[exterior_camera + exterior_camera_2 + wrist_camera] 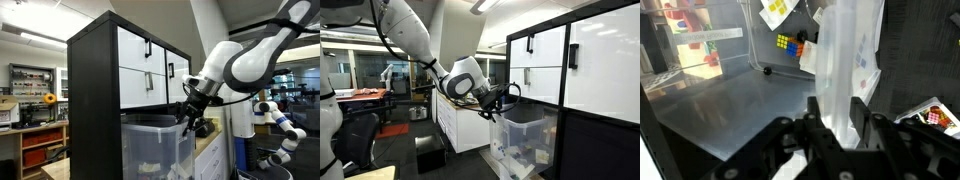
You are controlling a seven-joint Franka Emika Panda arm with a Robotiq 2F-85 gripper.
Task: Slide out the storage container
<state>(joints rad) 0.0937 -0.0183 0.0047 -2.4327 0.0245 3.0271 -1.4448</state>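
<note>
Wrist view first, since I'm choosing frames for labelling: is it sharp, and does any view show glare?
Wrist view: the gripper is dark and soft near the lens, the storage container wall between its fingers washed out. In an exterior view, ceiling lights glare and the cabinet side is nearly featureless black. In an exterior view, the white drawers look overbright.
</note>
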